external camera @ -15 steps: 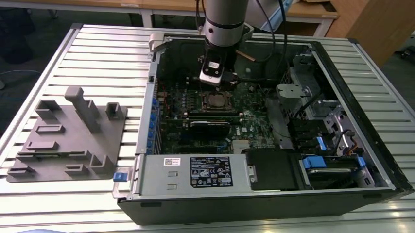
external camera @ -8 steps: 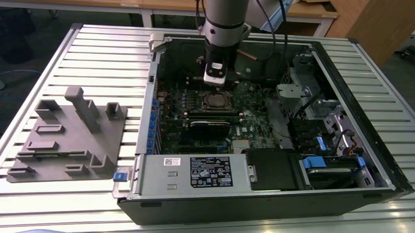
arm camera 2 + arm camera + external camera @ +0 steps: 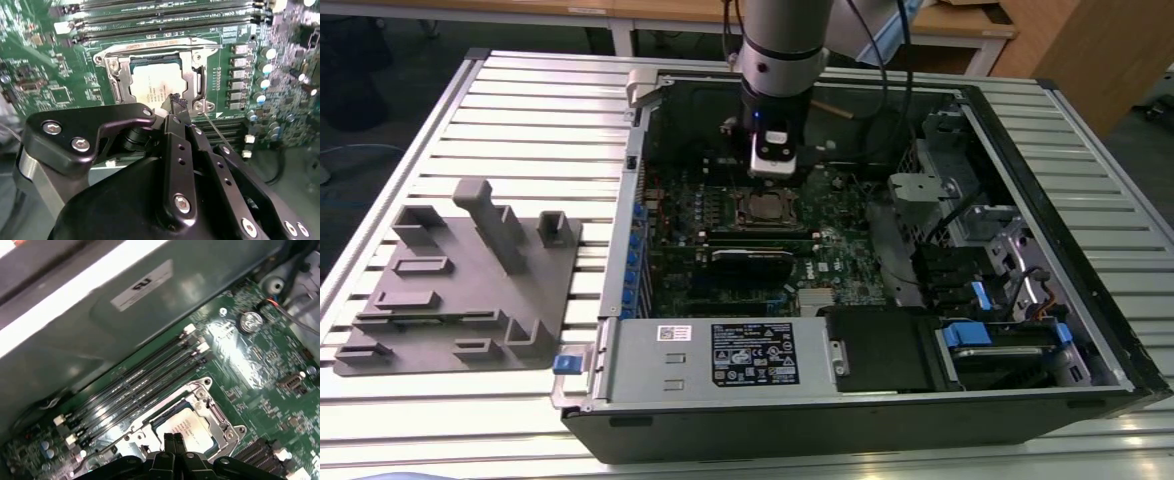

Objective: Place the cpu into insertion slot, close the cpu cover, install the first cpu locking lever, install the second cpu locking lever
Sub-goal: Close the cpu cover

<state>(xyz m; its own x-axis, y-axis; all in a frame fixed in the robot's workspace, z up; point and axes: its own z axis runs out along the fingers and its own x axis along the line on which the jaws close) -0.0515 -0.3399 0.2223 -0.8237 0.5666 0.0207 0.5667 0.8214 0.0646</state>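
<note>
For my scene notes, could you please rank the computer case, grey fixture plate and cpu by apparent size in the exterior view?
1. computer case
2. grey fixture plate
3. cpu, much the smallest; no close calls.

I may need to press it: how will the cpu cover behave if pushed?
The cpu cover looks like thin sheet metal, so probably light and slightly springy. It lies flat around the cpu, so it is unlikely to tip. Its shiny surface may let the fingers slip.
</note>
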